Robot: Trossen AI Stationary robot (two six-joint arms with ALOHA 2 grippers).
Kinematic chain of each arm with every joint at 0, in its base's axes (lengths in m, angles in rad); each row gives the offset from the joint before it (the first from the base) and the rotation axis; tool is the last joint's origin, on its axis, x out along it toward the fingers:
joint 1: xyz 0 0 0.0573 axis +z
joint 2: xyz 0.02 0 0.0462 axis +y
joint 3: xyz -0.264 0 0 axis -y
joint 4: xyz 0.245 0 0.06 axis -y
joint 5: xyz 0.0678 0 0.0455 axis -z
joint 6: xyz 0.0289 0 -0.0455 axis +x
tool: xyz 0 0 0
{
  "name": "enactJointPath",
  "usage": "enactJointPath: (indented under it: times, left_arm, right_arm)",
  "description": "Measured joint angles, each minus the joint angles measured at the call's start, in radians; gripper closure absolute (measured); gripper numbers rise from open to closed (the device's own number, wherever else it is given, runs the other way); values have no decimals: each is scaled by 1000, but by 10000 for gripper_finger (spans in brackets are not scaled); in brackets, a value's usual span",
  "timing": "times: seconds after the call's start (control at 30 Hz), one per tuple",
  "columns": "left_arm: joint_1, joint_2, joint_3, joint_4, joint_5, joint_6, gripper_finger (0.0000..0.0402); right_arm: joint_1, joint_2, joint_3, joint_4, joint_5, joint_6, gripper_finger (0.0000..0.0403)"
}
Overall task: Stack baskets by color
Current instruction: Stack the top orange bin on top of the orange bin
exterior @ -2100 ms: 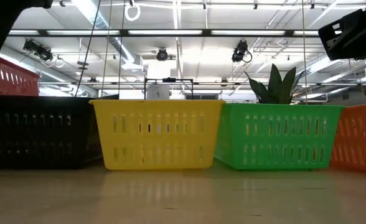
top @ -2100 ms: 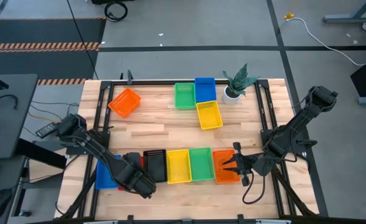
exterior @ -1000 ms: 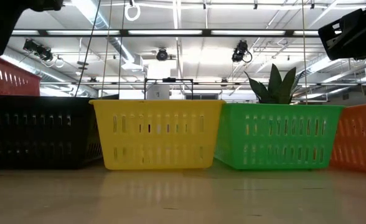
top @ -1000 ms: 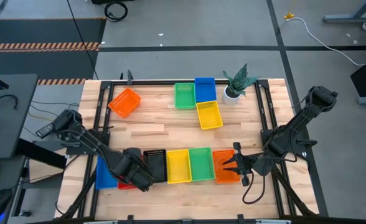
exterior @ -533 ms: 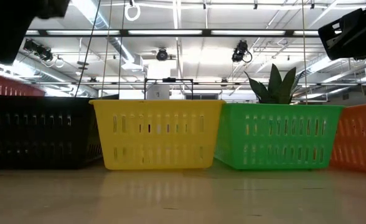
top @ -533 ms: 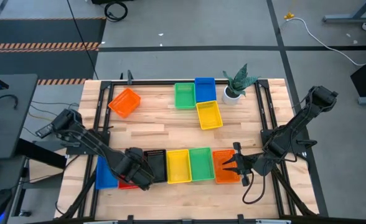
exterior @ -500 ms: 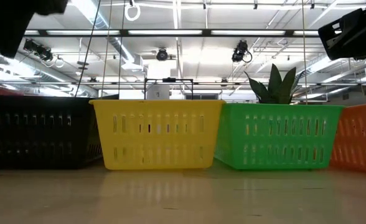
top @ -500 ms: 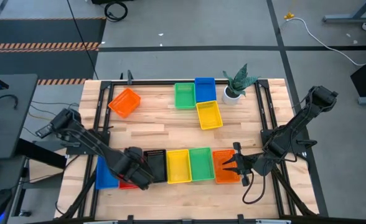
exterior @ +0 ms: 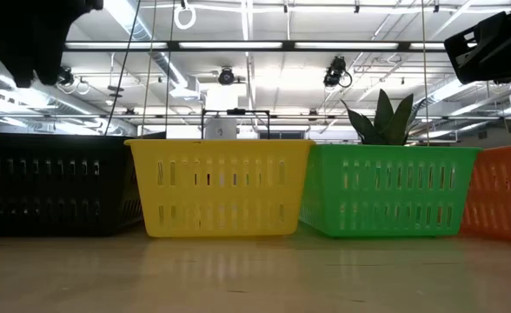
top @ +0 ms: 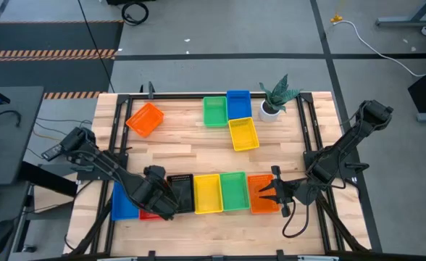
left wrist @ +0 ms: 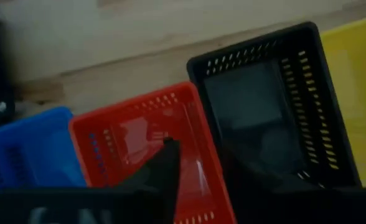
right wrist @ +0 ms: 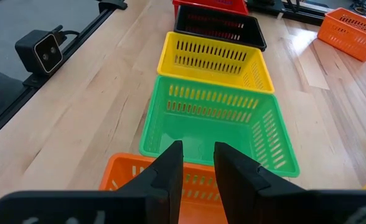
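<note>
Left wrist view: red basket (left wrist: 142,149) just below left fingers (left wrist: 164,163), parted, empty.

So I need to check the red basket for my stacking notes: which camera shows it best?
The left wrist view: the red basket is in the lower middle, between blue and black ones. The high view shows only a red sliver under the left arm. The low view doesn't show it; the right wrist view catches its far edge.

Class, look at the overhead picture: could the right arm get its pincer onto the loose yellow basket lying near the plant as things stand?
Probably yes. The right pincer hovers open by the near orange basket, and bare table separates it from the yellow basket. The plant and the blue and green baskets stand close beside it.
</note>
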Motion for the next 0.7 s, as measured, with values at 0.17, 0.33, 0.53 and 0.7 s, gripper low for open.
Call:
enactJointPath:
  times: [0.17, 0.33, 0.53, 0.7]
  left_arm:
    - [29, 24, -1, 105, -11, 139, 374]
    - [102, 20, -1, 280, -126, 374, 388]
    - [267, 26, 0, 530, -171, 724, 392]
    - [413, 52, 0, 801, -168, 1031, 394]
  right_arm:
    - [0, 0, 0, 2, 0, 2, 307]
    - [0, 0, 0, 38, 0, -5, 307]
    - [0, 0, 0, 74, 0, -24, 307]
    - [0, 0, -4, 94, -35, -82, 307]
